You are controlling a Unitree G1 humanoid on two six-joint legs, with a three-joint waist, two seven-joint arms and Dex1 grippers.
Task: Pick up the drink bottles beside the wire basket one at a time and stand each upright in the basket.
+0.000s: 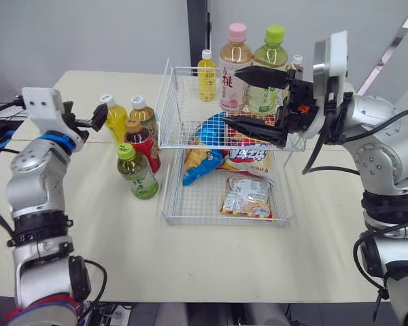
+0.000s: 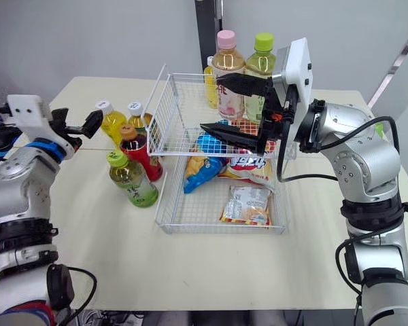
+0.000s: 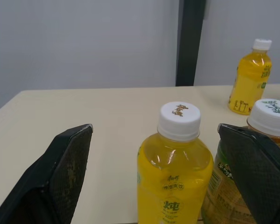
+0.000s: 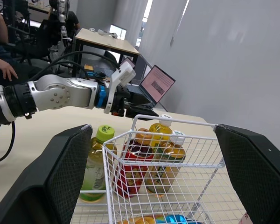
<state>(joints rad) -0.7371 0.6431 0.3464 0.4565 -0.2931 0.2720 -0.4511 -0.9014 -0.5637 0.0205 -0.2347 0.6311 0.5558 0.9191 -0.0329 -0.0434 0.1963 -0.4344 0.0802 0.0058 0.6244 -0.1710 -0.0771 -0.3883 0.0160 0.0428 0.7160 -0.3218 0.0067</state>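
Observation:
The white wire basket stands mid-table with snack bags inside. Beside its left wall stand a yellow bottle, a white-capped tea bottle, a red bottle and a green-capped tea bottle, all upright. My left gripper is open at the yellow bottle, which is still beyond its fingertips. My right gripper hangs open over the basket's far half, holding nothing. A pink-capped bottle and a green-capped bottle stand at the basket's far end.
A small yellow bottle stands at the basket's far left corner, and I cannot tell whether it is inside. Snack bags cover part of the basket floor. A dark post rises behind the table. A person's hand and a laptop lie beyond the table.

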